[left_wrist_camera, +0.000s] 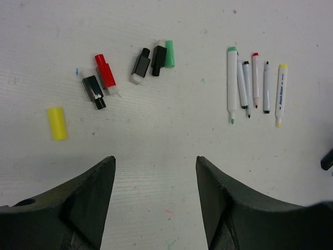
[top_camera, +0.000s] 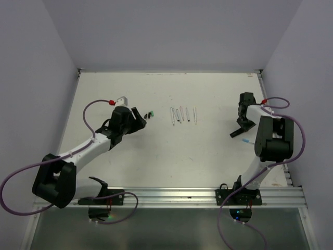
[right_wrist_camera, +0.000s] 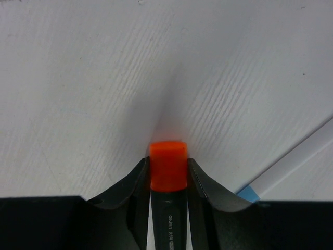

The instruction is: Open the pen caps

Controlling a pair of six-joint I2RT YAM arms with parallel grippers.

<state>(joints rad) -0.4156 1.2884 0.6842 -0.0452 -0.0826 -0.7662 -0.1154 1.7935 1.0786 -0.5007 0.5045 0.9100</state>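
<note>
The left end effector [left_wrist_camera: 156,161] is hovering with fingers spread, reaching toward two o'clock; the right end effector [right_wrist_camera: 168,162] is pinching the orange pen cap [right_wrist_camera: 168,155].

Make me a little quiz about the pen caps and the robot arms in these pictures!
1. True or false: the left gripper is holding a pen.
2. What colour is the pinched cap between the jaws of the right gripper? A) green B) orange C) purple
3. Fill in the blank: in the left wrist view, the loose cap lying farthest left is ____.

Key: 1. False, its jaws stand open with nothing between them. 2. B. 3. Yellow.
</note>
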